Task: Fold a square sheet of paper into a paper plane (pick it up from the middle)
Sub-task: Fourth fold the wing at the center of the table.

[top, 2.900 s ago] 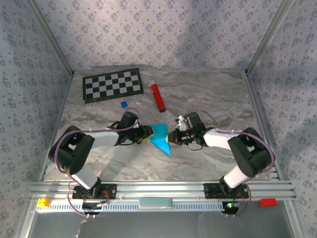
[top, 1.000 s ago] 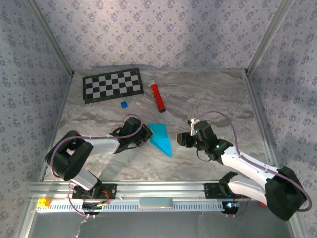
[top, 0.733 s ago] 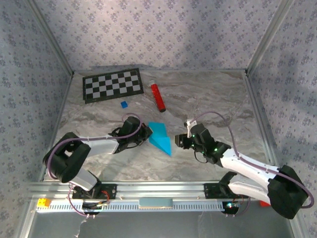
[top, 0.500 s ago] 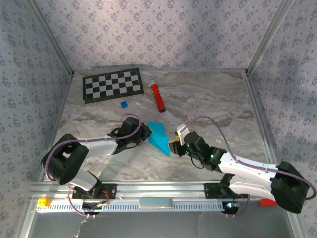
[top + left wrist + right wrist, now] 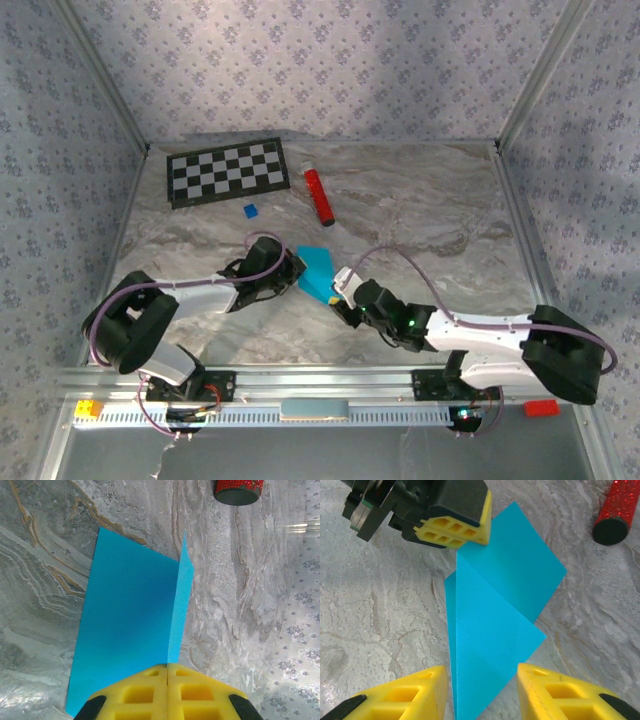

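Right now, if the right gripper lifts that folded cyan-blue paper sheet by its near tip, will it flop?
Probably floppy: the folded cyan-blue paper sheet is thin, though its crease should stiffen it lengthwise. It looks light, so the open right gripper could nudge it across the smooth marble-patterned table before closing.

L pincer [image 5: 167, 672] shut, R pincer [image 5: 481, 677] part-open, both low, tips prob. facing each other.

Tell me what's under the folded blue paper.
The blue paper lies on the grey marbled table, with bare stone showing all round it. One folded flap overlaps its lower layer. Whatever is directly beneath the sheet is covered and cannot be seen.
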Controlling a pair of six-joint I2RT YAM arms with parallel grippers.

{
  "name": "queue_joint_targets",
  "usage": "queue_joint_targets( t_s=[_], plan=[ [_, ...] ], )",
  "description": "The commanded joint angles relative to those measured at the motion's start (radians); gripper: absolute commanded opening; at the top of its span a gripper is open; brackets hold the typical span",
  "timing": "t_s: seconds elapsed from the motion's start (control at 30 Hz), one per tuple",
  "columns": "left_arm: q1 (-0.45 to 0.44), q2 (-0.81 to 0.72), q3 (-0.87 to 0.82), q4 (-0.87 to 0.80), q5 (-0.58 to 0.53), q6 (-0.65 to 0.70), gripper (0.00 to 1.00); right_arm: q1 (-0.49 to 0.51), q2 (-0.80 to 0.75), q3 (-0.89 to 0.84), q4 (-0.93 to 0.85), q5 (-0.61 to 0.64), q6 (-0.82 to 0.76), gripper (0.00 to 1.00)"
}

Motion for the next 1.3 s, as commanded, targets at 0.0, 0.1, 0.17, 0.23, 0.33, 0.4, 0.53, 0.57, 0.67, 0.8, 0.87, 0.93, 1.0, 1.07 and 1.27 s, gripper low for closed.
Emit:
queue_joint_targets(
  t_s=[0.0, 0.1, 0.17, 0.23, 0.33, 0.4, 0.53, 0.57, 0.67, 0.8, 0.87, 0.93, 1.0, 1.07, 1.27],
  plan=[
    [-0.006, -0.016, 0.008, -0.024, -0.019, -0.028, 0.00, 0.019, 0.069, 0.043, 0.034, 0.039, -0.041, 0.42],
    [-0.005, -0.012, 0.015, -0.039, -0.018, -0.028, 0.00, 0.032, 0.142, 0.086, 0.004, 0.059, -0.053, 0.42],
    [-0.005, -0.014, 0.016, -0.036, -0.019, -0.027, 0.00, 0.045, 0.181, 0.106, 0.005, 0.071, -0.065, 0.42],
    [-0.006, -0.013, 0.021, -0.044, -0.019, -0.025, 0.00, 0.055, 0.216, 0.124, 0.003, 0.108, -0.065, 0.42],
    [-0.006, -0.013, 0.022, -0.047, -0.019, -0.023, 0.00, 0.059, 0.271, 0.159, -0.019, 0.132, -0.066, 0.42],
    [-0.006, -0.016, 0.020, -0.045, -0.021, -0.027, 0.00, 0.066, 0.305, 0.177, -0.032, 0.147, -0.073, 0.41],
    [-0.005, -0.016, 0.023, -0.051, -0.017, -0.021, 0.00, 0.077, 0.357, 0.209, -0.062, 0.214, -0.063, 0.41],
    [-0.005, -0.016, 0.022, -0.051, -0.016, -0.020, 0.00, 0.079, 0.366, 0.213, -0.067, 0.226, -0.061, 0.40],
    [-0.005, -0.021, 0.018, -0.050, -0.021, -0.022, 0.00, 0.083, 0.375, 0.218, -0.083, 0.247, -0.056, 0.35],
    [-0.005, -0.023, 0.020, -0.052, -0.021, -0.020, 0.02, 0.075, 0.367, 0.208, -0.080, 0.245, -0.030, 0.26],
    [-0.005, -0.025, 0.020, -0.053, -0.021, -0.020, 0.05, 0.075, 0.360, 0.197, -0.066, 0.242, -0.019, 0.23],
    [-0.005, -0.024, 0.020, -0.053, -0.022, -0.020, 0.09, 0.068, 0.353, 0.187, -0.051, 0.225, -0.012, 0.20],
    [-0.004, -0.023, 0.027, -0.056, -0.021, -0.012, 0.20, 0.063, 0.346, 0.182, -0.046, 0.211, -0.010, 0.17],
    [-0.002, -0.024, 0.036, -0.069, -0.018, 0.000, 0.28, 0.060, 0.343, 0.178, -0.037, 0.203, -0.007, 0.14],
    [0.019, -0.022, 0.043, -0.100, -0.007, 0.021, 0.47, 0.047, 0.339, 0.158, -0.004, 0.178, 0.007, 0.10]
  ],
)
